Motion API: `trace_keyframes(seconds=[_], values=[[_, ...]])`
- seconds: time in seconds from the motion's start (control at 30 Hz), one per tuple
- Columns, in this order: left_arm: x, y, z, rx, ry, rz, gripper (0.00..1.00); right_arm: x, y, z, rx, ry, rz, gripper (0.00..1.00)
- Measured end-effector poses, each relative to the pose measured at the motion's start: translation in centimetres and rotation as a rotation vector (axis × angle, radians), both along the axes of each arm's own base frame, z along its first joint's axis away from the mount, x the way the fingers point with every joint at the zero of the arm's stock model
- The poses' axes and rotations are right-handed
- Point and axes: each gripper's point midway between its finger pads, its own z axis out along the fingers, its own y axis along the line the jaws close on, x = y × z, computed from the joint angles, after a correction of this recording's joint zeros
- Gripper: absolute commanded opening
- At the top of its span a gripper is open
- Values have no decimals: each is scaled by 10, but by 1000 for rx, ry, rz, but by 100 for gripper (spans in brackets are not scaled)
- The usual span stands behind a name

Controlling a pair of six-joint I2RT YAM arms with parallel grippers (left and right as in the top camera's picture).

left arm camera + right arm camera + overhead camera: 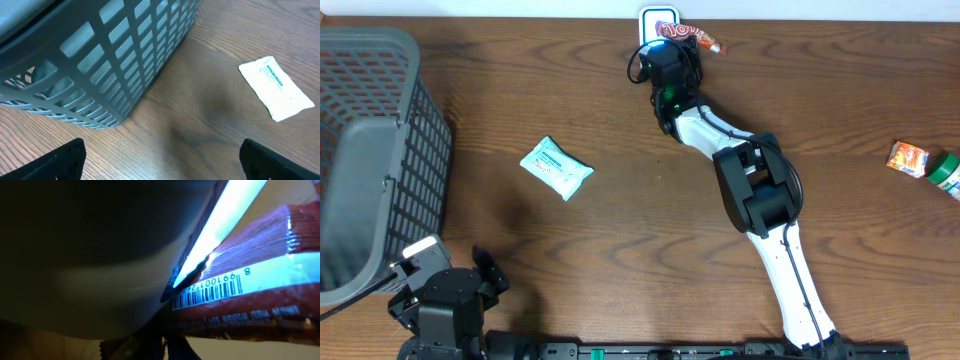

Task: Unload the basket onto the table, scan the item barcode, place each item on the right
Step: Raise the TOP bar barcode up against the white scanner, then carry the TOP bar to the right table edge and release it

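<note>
1. The snack bar (698,39) is held at the far middle edge of the tabletop (620,250). It is pinched in the closed jaws of the right gripper (670,48), apparently by a thin part of the wrapper.
2. It is held directly over the scanner (654,16). Its long axis lies along the far edge, and most of its length sticks out from the jaws toward the robot's right.
3. In the right wrist view the barcode (207,294) is seen running along the wrapper's length, just beside a bright strip of light (215,225). The light does not cross the bars.
4. The coming move is judged to be a release: the right gripper's jaws are soon to be opened.
5. The left gripper (161,160) is held with its jaws wide and empty beside the basket (100,60), well apart from the scanner, so the right arm is far nearer.
</note>
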Motion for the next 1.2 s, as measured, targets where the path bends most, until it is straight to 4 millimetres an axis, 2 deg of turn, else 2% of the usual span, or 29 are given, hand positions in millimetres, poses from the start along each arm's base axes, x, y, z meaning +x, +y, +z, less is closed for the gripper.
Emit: trace_keyframes(seconds=[0.23, 0.37, 0.43, 0.57, 0.63, 0.73, 0.83, 0.9, 0.93, 1.07, 1.2], values=[[0, 0, 0, 0, 0, 0, 98, 0, 0, 4, -7, -2, 3, 1], [0, 0, 0, 0, 1, 0, 98, -6, -3, 17, 14, 47, -11, 1], [0, 0, 0, 0, 0, 0, 98, -15, -8, 36, 40, 85, -33, 1], [0, 0, 0, 0, 1, 0, 98, -44, -30, 102, 141, 104, -123, 1], [0, 0, 0, 0, 0, 0, 98, -69, -53, 134, 184, 130, -194, 1], [0, 0, 0, 0, 1, 0, 98, -101, -97, 160, 256, 166, -320, 1], [0, 0, 0, 0, 0, 0, 98, -128, -150, 152, 354, 220, -482, 1], [0, 0, 0, 0, 1, 0, 98, -140, -182, 136, 434, 258, -589, 1], [0, 0, 0, 0, 0, 0, 98, -152, -203, 120, 488, 299, -668, 1], [0, 0, 0, 0, 0, 0, 98, -174, -254, 88, 669, 328, -868, 1], [0, 0, 0, 0, 0, 0, 98, -199, -303, 62, 843, 277, -1081, 1]])
